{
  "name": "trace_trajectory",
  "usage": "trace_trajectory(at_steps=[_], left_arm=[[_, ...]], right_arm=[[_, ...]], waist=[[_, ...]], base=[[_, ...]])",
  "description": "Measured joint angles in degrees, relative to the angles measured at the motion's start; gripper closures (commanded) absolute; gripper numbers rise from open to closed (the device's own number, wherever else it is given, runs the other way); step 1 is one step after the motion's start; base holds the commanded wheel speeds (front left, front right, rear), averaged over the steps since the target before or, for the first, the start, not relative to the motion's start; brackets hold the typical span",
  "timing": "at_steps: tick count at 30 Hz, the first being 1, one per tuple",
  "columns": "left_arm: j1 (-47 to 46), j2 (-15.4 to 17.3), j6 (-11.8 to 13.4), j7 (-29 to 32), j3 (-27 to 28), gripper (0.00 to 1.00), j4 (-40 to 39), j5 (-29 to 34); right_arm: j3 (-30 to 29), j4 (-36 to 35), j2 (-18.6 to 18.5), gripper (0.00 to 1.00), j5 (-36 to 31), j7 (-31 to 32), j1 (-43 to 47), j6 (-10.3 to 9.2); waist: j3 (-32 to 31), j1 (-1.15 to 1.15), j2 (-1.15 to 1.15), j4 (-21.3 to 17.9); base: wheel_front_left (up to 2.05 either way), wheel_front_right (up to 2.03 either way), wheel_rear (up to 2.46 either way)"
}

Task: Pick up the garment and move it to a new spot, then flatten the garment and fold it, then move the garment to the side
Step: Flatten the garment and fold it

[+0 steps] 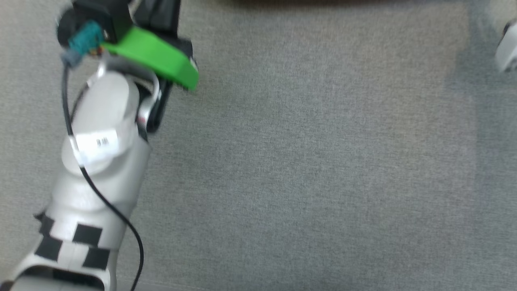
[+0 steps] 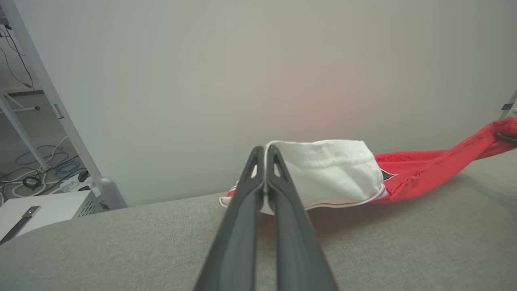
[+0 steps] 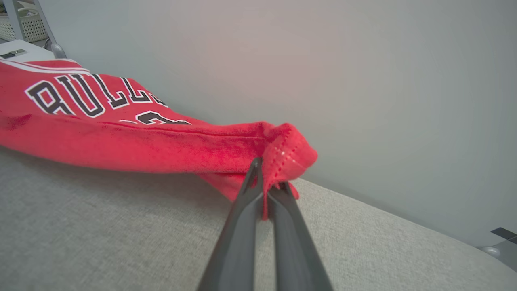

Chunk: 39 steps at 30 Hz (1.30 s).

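The left claw [image 2: 265, 152] is pinched together on the shirt [image 2: 420, 169], at the edge of its white sleeve [image 2: 331, 173]. Its two long dark fingers [image 2: 242, 226] press side by side, with cloth caught at the tips. The claw points nearly level, low over a grey cloth surface [image 2: 121, 250], toward a plain pale wall [image 2: 202, 81]. In the blurred head view, the pale left forearm [image 1: 101, 161] reaches from the lower left corner up the picture. It has a green piece [image 1: 157, 56] at its wrist and a black cable [image 1: 105, 202] trailing along it.

The right claw [image 3: 266, 171] is likewise clamped on the shirt, on a bunched red hem corner [image 3: 286, 153]. It also lies low and nearly level over the grey surface.

The shirt is strung between the two claws, its red body running from the white sleeve to the far hem. The black, white-edged lettering [image 3: 80, 97] faces the right wrist camera. A shadow lies beneath the shirt, and I cannot tell whether its sagging middle touches the surface.

Past the surface's edge on the left stand a slanted metal leg [image 2: 60, 113] and a white box [image 2: 44, 206], with loose cables [image 2: 40, 165] on the floor.
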Motion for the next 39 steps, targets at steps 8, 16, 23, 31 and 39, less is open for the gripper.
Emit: trace_trajectory(at_steps=[8, 16, 23, 31, 39], left_arm=[[15.77, 2.76, 0.00, 0.09, -2.85, 1.00, -0.21, -3.56], [29.27, 7.04, 0.00, 4.66, -6.97, 1.00, -3.89, -6.92], [38.90, 10.13, 0.01, 8.20, -8.67, 1.00, -8.91, -8.89], [48.33, 13.69, 1.00, 11.57, -9.21, 1.00, -14.52, -10.90], [56.57, 17.36, 1.00, 15.74, -10.96, 1.00, -21.37, -13.51]], right_arm=[[1.96, -0.89, 0.07, 1.00, 6.02, -0.40, 15.66, 0.00], [1.69, -0.94, 0.33, 1.00, 10.70, 0.13, 26.09, 0.00], [1.63, -2.69, 0.46, 1.00, 14.55, 2.20, 33.80, 0.00], [2.46, -8.53, -0.48, 1.00, 18.01, 5.14, 42.36, 0.00], [2.38, -15.08, -2.74, 1.00, 21.16, 9.59, 51.53, 0.00]], waist=[[-8.66, 0.00, 0.00, 0.07], [-16.58, 0.00, 0.00, 0.18], [-22.15, 0.00, 0.00, 0.48], [-27.47, 0.00, 0.00, 0.27], [-31.53, 0.00, 0.00, -0.47]], base=[[0.00, 0.00, 0.00], [0.00, 0.00, 0.00], [0.00, 0.00, 0.00], [0.00, 0.00, 0.00], [0.00, 0.00, 0.00]])
